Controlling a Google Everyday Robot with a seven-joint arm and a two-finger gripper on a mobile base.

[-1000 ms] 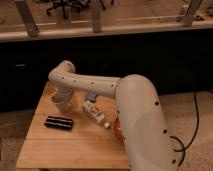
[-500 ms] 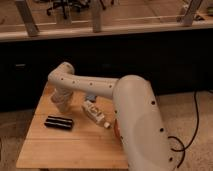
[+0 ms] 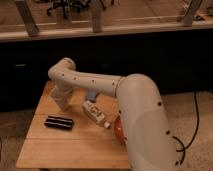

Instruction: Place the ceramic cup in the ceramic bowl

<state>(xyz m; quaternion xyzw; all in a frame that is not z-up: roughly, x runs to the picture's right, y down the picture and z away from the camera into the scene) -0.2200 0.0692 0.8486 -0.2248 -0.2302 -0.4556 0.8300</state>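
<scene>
In the camera view, the gripper (image 3: 62,96) is hanging over the table (image 3: 45,150) near its far left corner. Over the last second it is hardly shifting, only nudging in place. I cannot tell whether it is spread or pressed together. A pale tapered shape at its lower end is probably the cup (image 3: 64,104), low over the wood or resting on it, though it is blending with the wrist. I judge the grasp is still being settled and the carry is not yet beginning.

The bowl (image 3: 118,129) is sitting by the right edge, showing only as an orange sliver behind the robot's big arm. A white bottle (image 3: 95,114) is lying on its side mid-table, right between the gripper and the bowl, so the cup will likely need lifting clear over it. A flat black box (image 3: 59,122) is lying toward the left edge, just in front of the gripper. A small blue thing (image 3: 91,96) is sitting behind the bottle.
</scene>
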